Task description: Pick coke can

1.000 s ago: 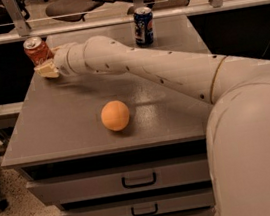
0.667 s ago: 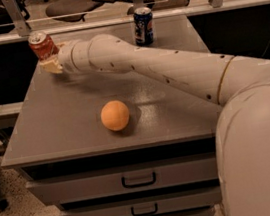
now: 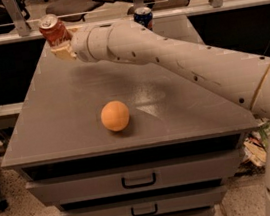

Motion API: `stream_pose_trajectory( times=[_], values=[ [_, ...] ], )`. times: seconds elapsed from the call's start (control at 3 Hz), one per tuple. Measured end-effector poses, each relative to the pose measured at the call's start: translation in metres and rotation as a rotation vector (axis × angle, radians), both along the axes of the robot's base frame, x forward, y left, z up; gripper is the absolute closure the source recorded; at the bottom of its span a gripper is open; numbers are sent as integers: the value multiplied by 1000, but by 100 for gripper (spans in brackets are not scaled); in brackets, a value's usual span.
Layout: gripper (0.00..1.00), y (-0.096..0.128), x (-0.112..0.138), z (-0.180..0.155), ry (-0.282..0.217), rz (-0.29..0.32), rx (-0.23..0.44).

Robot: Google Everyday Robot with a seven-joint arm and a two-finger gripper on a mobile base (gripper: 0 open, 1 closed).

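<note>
The coke can (image 3: pixel 53 29), red with a silver top, is held tilted in the air above the far left corner of the grey cabinet top (image 3: pixel 75 114). My gripper (image 3: pixel 62 44) is shut on the can's lower part, at the end of the white arm that reaches in from the right. The can is clear of the surface.
An orange (image 3: pixel 115 115) lies on the cabinet top near the front middle. A dark blue can (image 3: pixel 143 17) stands at the far edge, partly behind my arm. The cabinet has drawers (image 3: pixel 138 179) below. A glass partition and chairs stand behind.
My gripper has lifted the coke can up off the cabinet top and slightly away; the can now tilts higher. The orange and blue can have not moved.
</note>
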State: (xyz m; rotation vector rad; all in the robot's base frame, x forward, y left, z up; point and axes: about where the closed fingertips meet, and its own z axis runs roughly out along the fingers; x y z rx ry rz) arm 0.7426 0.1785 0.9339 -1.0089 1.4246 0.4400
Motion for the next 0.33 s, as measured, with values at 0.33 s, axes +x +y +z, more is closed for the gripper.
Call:
stream_pose_trajectory(
  times=[0.33],
  values=[
    [100, -4, 0, 0, -1, -4, 1]
  ],
)
